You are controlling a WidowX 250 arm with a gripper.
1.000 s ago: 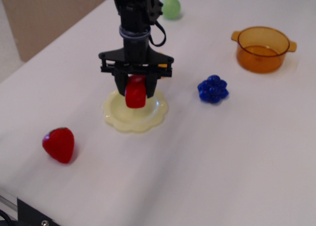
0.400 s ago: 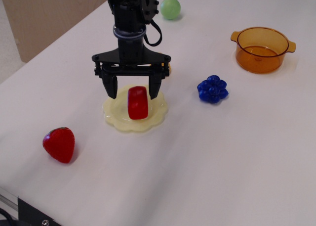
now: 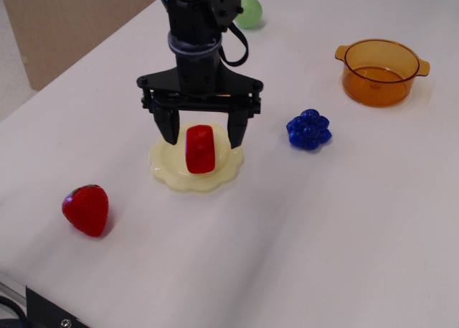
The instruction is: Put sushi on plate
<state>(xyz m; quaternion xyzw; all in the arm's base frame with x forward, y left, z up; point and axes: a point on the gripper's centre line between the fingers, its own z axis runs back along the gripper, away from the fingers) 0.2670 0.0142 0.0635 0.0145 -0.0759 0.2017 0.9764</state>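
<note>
The sushi (image 3: 200, 149), a glossy red rounded block, stands on the pale yellow scalloped plate (image 3: 172, 173) left of the table's middle. My black gripper (image 3: 203, 136) hangs right over it, open, with one finger on each side of the sushi and a gap between each finger and the block. The jaws are spread wide and hold nothing.
A red strawberry (image 3: 85, 209) lies at the front left. A blue grape cluster (image 3: 309, 129) lies right of the plate. An orange translucent pot (image 3: 381, 70) stands at the back right. A green ball (image 3: 250, 11) sits behind the arm.
The gripper was shut on the sushi just above the plate; it has opened and let the sushi go onto the plate, and its fingers have spread wider.
</note>
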